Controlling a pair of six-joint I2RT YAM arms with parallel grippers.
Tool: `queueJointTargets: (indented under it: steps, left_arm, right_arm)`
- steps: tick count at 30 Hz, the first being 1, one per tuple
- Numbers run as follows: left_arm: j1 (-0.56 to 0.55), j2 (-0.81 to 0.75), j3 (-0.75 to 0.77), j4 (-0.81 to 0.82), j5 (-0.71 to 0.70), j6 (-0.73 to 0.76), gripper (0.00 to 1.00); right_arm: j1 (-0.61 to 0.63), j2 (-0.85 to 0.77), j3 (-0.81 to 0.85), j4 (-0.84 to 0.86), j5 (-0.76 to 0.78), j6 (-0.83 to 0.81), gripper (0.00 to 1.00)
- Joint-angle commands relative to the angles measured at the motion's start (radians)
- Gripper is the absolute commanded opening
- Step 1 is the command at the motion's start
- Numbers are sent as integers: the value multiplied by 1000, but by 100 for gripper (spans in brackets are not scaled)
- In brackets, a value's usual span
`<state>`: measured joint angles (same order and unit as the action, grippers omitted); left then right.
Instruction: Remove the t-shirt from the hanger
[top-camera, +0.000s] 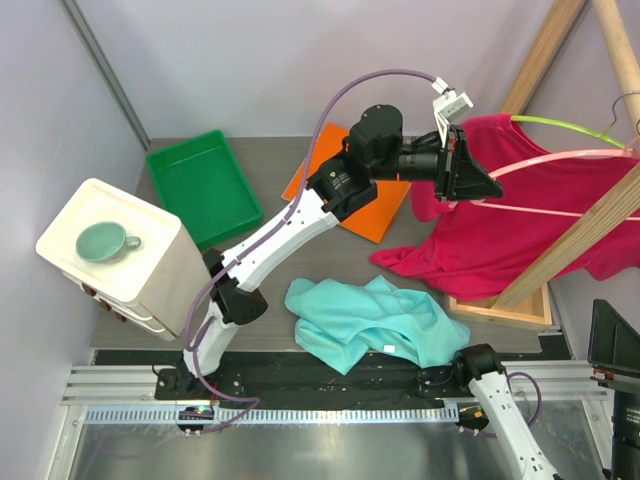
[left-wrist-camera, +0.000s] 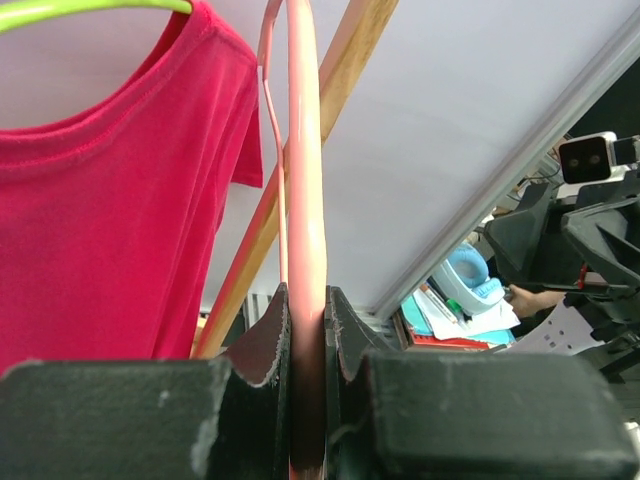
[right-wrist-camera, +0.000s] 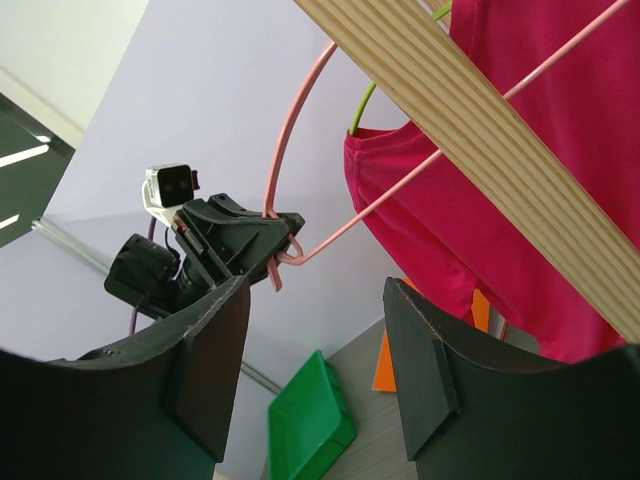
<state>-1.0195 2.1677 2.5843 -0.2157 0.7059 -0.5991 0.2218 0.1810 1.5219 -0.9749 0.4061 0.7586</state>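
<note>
The left gripper (top-camera: 490, 183) meets the tip of a pink hanger (top-camera: 560, 156) beside a magenta t-shirt (top-camera: 500, 245), whose hem spills onto the table by a wooden rack (top-camera: 575, 240). A teal cloth (top-camera: 365, 320) lies crumpled near the front, and a green tray (top-camera: 200, 185) sits back left.

Light bright, even, diffuse. Glare on brushed metal base plate (top-camera: 300, 450); soft shadow under crumpled teal cloth (top-camera: 370, 320). My left black fingers (left-wrist-camera: 255, 345) blur close-up; my right black fingers (right-wrist-camera: 210, 360) read dark, backlit.
</note>
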Motion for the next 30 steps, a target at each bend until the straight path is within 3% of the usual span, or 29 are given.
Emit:
queueJointTargets:
  steps: [1,7,21,25,27,28,30]
  left_arm:
    - [-47,9,39,35,21,19,0]
    - [-53,-40,-67,-19,14,58,0]
    - [-54,-69,-98,-148,17,134,0]
    - [-47,-133,-144,-172,-45,168,44]
    - [-27,-166,-165,-166,-60,167,52]
    - [-18,-187,-167,-169,-66,170,76]
    - [9,-244,-168,-198,-80,177,81]
  right_arm:
    - [8,0,4,-4,3,-1,62]
    - [14,-9,-9,-4,11,-2,62]
    - [22,-28,-62,-2,17,13,62]
    - [22,-28,-68,1,14,15,62]
    - [22,-29,-69,-1,13,10,62]
    - [24,-29,-71,1,13,8,62]
    - [25,-31,-74,-1,11,-2,62]
